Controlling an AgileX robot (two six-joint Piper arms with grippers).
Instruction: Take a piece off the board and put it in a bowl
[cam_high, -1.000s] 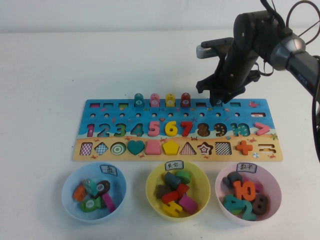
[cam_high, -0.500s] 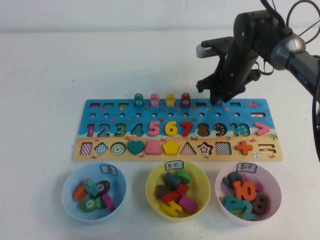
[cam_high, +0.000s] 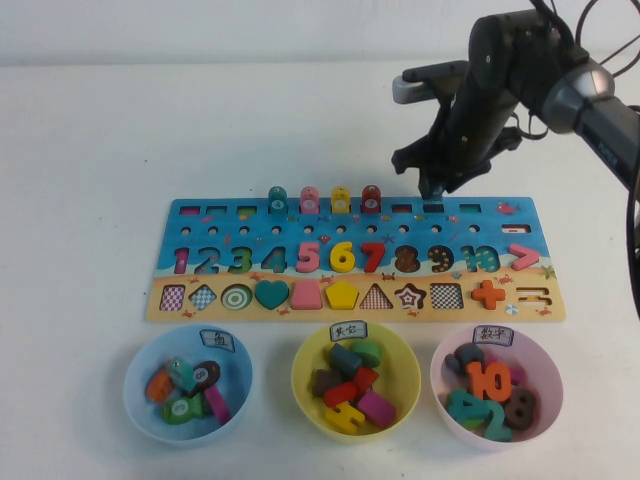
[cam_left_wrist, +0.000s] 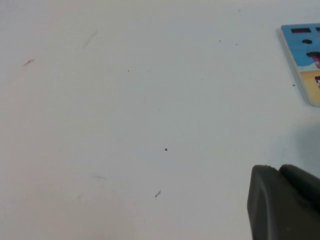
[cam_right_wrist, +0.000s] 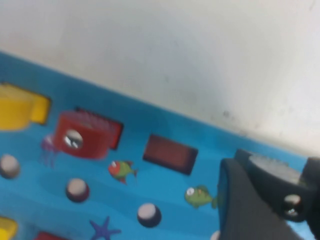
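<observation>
Over the far right part of the board (cam_high: 480, 226), my right gripper (cam_high: 434, 193) hangs just above the top row of slots. In the right wrist view the right gripper (cam_right_wrist: 277, 187) is shut on the piece (cam_right_wrist: 280, 180), a dark grey peg with a pale round mark, lifted just above the blue board (cam_right_wrist: 150, 185). The light blue bowl (cam_high: 135, 400) stands at the near left in front of the board and holds several fish pegs. My left gripper (cam_left_wrist: 285, 205) shows only as a dark edge over bare table, near the board's corner (cam_left_wrist: 305, 60).
Teal (cam_high: 278, 200), pink (cam_high: 310, 200), yellow (cam_high: 340, 200) and red (cam_high: 371, 199) pegs stand in the board's top row. An empty slot (cam_right_wrist: 170, 154) lies beside the red peg (cam_right_wrist: 80, 135). A yellow bowl (cam_high: 303, 370) and a pale pink bowl (cam_high: 442, 365) sit near the front.
My right gripper has risen a little off the board's top row, carrying the dark piece with it. Nothing else has moved.
</observation>
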